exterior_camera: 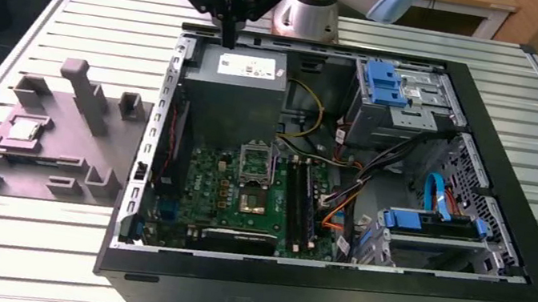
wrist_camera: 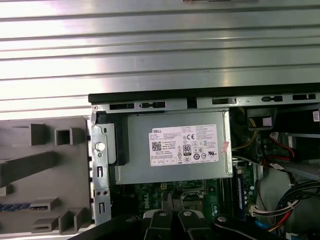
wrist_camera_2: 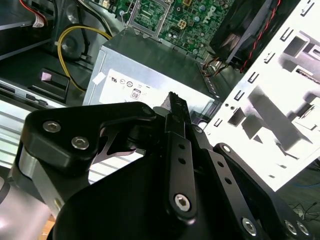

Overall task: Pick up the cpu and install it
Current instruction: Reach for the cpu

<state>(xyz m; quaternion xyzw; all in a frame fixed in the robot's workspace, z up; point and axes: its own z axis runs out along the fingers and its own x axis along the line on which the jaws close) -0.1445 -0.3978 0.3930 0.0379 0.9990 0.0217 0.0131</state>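
Above the grey metal power-supply box (exterior_camera: 239,85), the black claw (exterior_camera: 231,39) hangs pinched shut and empty, the small silver square cpu (exterior_camera: 22,130) untouched on its grey moulded tray (exterior_camera: 86,146).

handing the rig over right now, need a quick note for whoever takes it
The gripper is shut, with nothing seen between its fingers. It hangs over the grey power supply box at the far side of the open computer case.
The cpu lies in the grey fixture tray, at the exterior view's left of the case, well apart from the gripper.
The socket on the motherboard looks empty.
Done: nothing that shows.
Left: the cpu is not yet picked up and not yet installed.
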